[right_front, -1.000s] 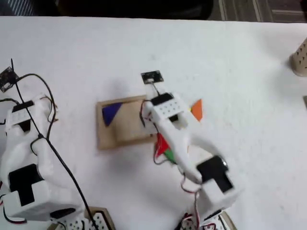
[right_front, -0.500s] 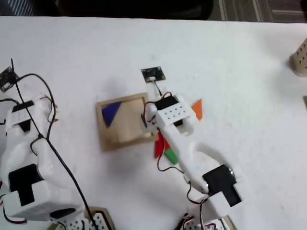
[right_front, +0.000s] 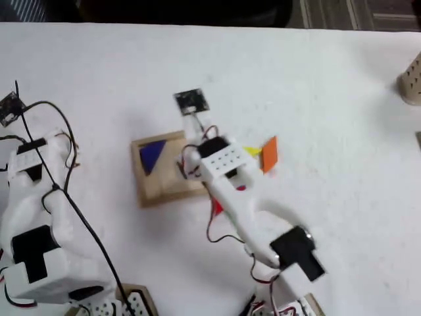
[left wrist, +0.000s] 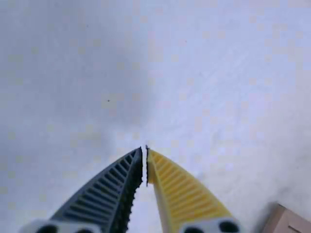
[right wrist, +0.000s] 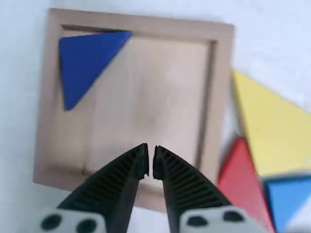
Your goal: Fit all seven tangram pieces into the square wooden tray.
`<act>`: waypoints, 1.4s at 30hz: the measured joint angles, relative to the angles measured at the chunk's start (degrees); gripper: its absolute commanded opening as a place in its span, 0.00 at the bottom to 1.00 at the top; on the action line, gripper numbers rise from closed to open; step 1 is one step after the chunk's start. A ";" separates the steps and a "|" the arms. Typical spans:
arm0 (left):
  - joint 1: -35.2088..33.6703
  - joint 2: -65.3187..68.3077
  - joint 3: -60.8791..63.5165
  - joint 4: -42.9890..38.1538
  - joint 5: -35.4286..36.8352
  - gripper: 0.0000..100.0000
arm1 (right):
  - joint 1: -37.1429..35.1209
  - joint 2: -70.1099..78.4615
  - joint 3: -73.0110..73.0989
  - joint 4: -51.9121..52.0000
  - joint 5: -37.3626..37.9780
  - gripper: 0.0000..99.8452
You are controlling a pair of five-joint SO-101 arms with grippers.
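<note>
the square wooden tray [right wrist: 221, 97] lies on the white table [left wrist: 204, 73], with a blue triangle [right wrist: 85, 60] tucked into one corner. the right fingers [right wrist: 124, 182] hang closed and empty over the tray's bare floor. a yellow triangle [right wrist: 269, 131] and a red triangle [right wrist: 240, 172] lie just outside its rim. the left fingers [left wrist: 119, 187] are closed on nothing, over bare table.

The white worktop [right_front: 316, 72] takes most of the high view. At its right edge stands a beige object [right_front: 412, 80] with small dark holes in it. Behind the far edge runs a dark strip [right_front: 184, 10], and grey flooring [right_front: 355, 12] lies beyond the far right corner.
</note>
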 measured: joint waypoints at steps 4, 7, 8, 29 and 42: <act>0.00 0.00 0.00 0.00 0.00 0.05 | -3.16 5.27 -0.26 -6.51 0.00 0.02; 0.00 0.00 0.00 0.00 0.00 0.05 | -4.13 9.05 -3.16 -8.09 0.00 0.02; 0.00 0.00 0.00 0.00 0.00 0.05 | -4.57 10.29 -4.57 -8.26 0.00 0.02; 0.00 0.00 0.00 0.00 0.00 0.05 | -8.70 12.31 -15.12 1.41 0.00 0.02; 0.00 0.00 0.00 0.00 0.00 0.05 | -8.62 1.58 -15.12 18.02 0.00 0.02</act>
